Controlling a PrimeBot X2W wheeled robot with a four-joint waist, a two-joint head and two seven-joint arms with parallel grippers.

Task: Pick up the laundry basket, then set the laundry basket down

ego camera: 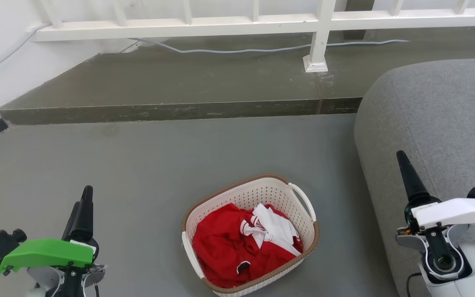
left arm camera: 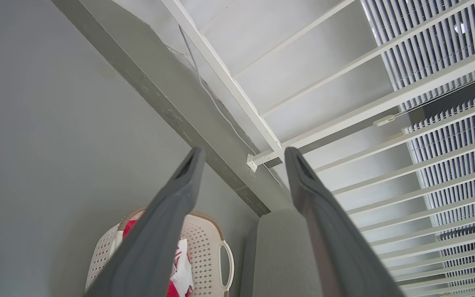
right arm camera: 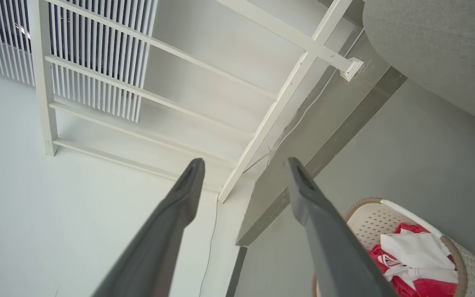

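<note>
The laundry basket (ego camera: 258,193) stands on the grey floor, low in the middle of the head view, cream and perforated with a brown rim. It holds a red garment (ego camera: 225,247) and a white one (ego camera: 274,227). My left gripper (ego camera: 85,194) hangs to the basket's left, well apart from it. Off to the basket's right, my right gripper (ego camera: 402,159) is raised in front of the sofa. Both stand open and empty in the wrist views, the left gripper (left arm camera: 243,152) with the basket (left arm camera: 208,247) below it, the right gripper (right arm camera: 244,161) with the basket (right arm camera: 369,218) at lower right.
A grey sofa (ego camera: 435,123) fills the right side, close to the basket's right handle (ego camera: 303,200). Behind lies a raised dark step (ego camera: 179,82) with a white railing (ego camera: 262,18) and a loose cable (ego camera: 241,50). A white wall runs along the left.
</note>
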